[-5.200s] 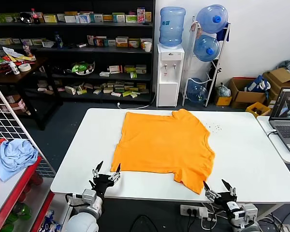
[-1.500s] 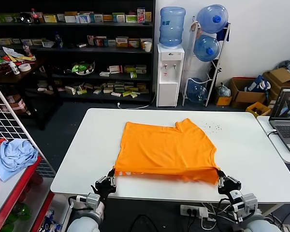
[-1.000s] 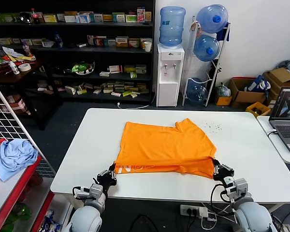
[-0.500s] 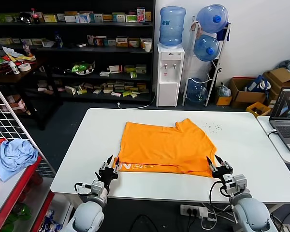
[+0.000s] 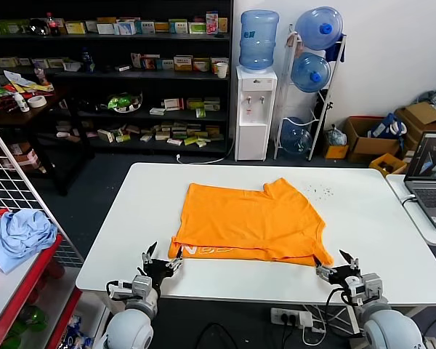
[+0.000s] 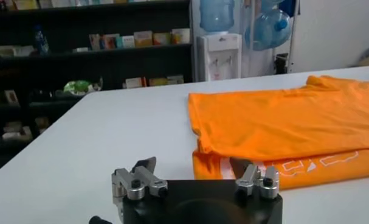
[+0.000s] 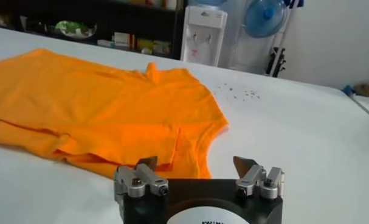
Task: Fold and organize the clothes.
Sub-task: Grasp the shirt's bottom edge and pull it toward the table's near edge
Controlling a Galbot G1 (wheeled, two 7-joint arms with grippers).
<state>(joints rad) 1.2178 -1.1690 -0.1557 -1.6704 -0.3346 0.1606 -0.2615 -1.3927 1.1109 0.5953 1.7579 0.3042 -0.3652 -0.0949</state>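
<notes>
Left gripper [image 5: 158,260], right gripper [image 5: 341,266] — your two sets of jaws stand apart, empty, at the near table edge, flanking the orange T-shirt [image 5: 248,222], which lies mid-table [image 5: 116,247] with its near hem doubled under, freed for regripping.

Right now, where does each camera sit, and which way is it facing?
Head view: looks down over the table at the T-shirt; left hand and right hand are open at the near edge.
Left wrist view: behind the left hand, facing the shirt's lettered hem.
Right wrist view: behind the right hand, facing the sleeve.
All share the shirt.
</notes>
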